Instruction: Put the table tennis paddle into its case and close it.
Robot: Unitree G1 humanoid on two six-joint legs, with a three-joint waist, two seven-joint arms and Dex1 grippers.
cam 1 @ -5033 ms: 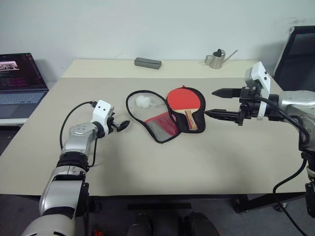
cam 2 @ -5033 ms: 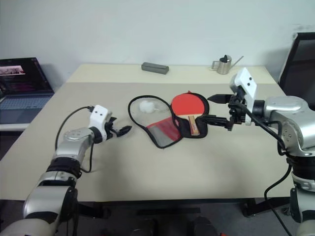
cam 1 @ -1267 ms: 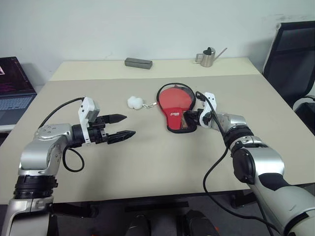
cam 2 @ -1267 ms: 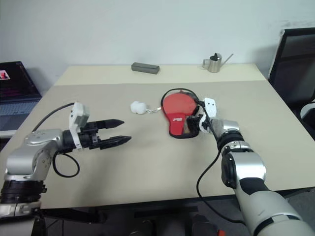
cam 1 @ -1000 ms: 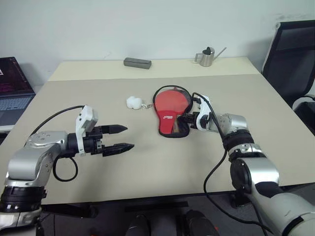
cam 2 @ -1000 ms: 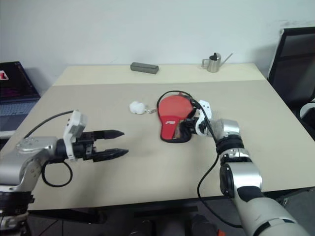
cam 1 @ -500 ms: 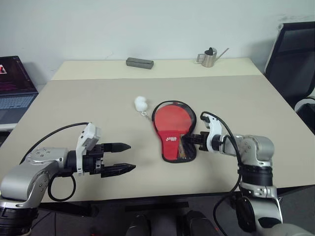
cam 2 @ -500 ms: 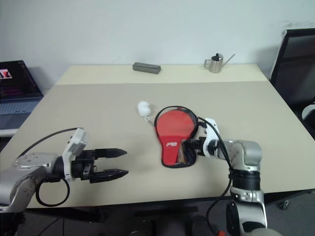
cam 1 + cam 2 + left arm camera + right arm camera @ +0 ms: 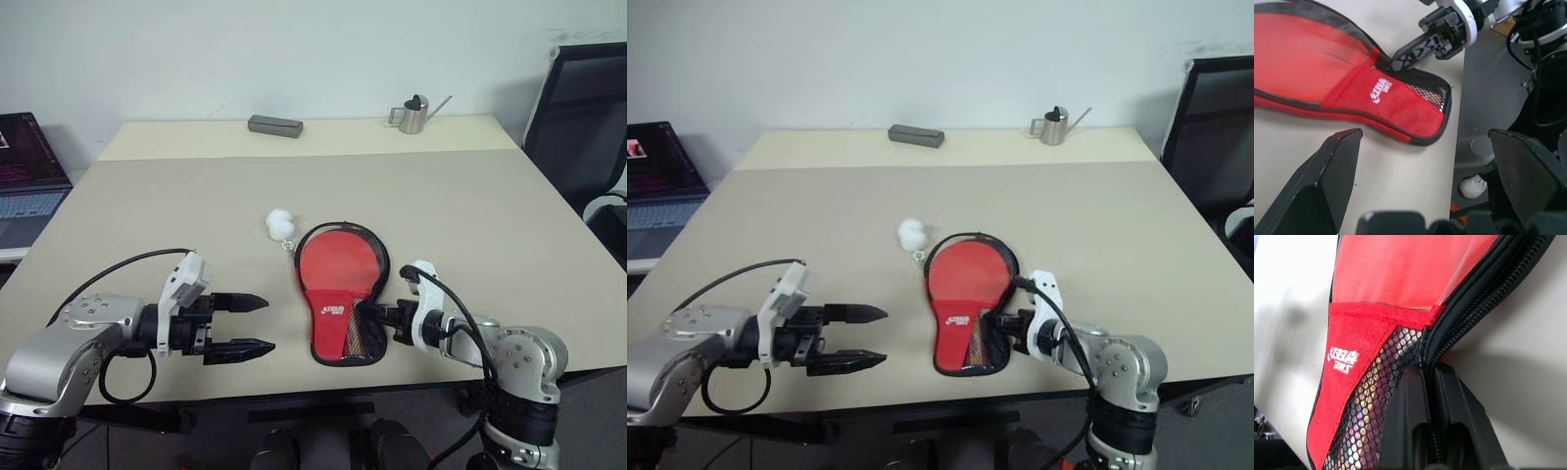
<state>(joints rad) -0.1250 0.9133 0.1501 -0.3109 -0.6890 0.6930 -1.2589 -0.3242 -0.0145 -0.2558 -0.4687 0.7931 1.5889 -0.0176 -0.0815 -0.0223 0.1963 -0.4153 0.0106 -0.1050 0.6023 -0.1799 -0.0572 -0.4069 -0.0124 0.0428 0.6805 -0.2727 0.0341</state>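
The case (image 9: 333, 279) lies flat near the table's front edge, red side up, its white logo and black mesh pocket (image 9: 360, 336) toward me. Of the table tennis paddle inside it, the striped handle (image 9: 1369, 396) shows through the mesh. My right gripper (image 9: 378, 321) is shut on the black zipper edge (image 9: 1474, 308) at the case's narrow end, from its right side. My left gripper (image 9: 269, 323) hovers open just left of the case, pointing at it, with nothing between its fingers. The left wrist view shows the case (image 9: 1386, 95) with the right gripper (image 9: 1400, 61) on its rim.
A white fluffy ball (image 9: 281, 221) on a short chain lies just beyond the case. A small grey box (image 9: 274, 125) and a metal watering can (image 9: 411, 115) stand at the far edge. A laptop (image 9: 29, 176) is off to the left, a black chair (image 9: 578, 117) at right.
My right gripper has drawn back toward me, dragging the case and the white ball toward the front edge. The left gripper has pulled back a little and stays open.
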